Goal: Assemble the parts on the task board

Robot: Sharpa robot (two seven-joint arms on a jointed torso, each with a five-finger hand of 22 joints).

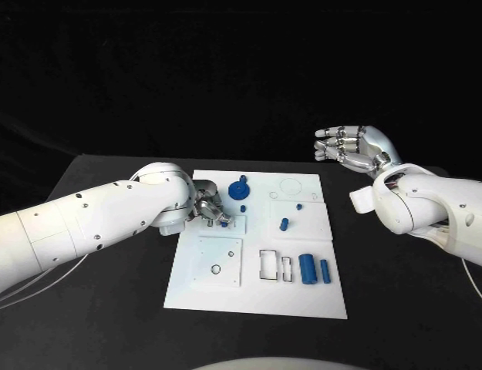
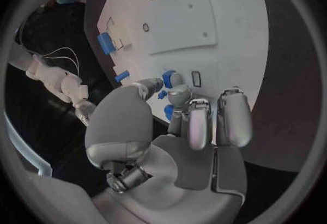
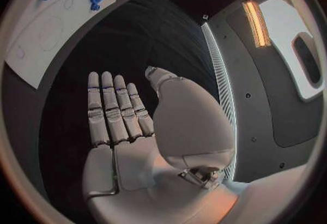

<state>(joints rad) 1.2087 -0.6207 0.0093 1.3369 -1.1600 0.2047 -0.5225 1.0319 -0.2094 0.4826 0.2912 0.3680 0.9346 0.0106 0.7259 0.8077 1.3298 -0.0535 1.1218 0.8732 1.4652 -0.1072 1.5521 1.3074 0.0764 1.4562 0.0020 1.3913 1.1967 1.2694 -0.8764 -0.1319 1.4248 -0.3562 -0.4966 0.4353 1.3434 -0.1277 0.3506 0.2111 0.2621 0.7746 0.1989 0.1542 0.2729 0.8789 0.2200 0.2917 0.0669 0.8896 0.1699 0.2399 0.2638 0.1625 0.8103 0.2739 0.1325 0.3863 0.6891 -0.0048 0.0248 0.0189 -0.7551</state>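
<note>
Task board (image 1: 257, 293) = landmark, white plate mid black table (image 1: 107, 331).

Left hand (image 1: 210, 206) sits over the board's left edge, far half, fingers pointing down above the plate. Left wrist view: fingertips (image 2: 179, 95) closed around small blue parts (image 2: 168, 78); looks like a pinch on one small blue piece, but cannot tell for sure which piece is actually gripped.

Right hand (image 1: 355, 149) is off the board, past its far right corner, raised above the table, holding nothing. Right wrist view: fingers (image 3: 112, 109) straight and side by side, thumb apart, palm bare, so wide/flat.

Parts on board:
- blue gear-like round part (image 1: 240, 190) on the far half, just beside the left hand.
- small blue peg (image 1: 284, 225) near board centre, tiny blue peg (image 1: 300, 206) just beyond it.
- two blue cylinders (image 1: 315, 270) lying side by side near the board's right edge, near half, just beside a rectangular slot (image 1: 268, 264).
- circle outline (image 1: 290, 186) at the far right part of the board, nothing in it.
</note>
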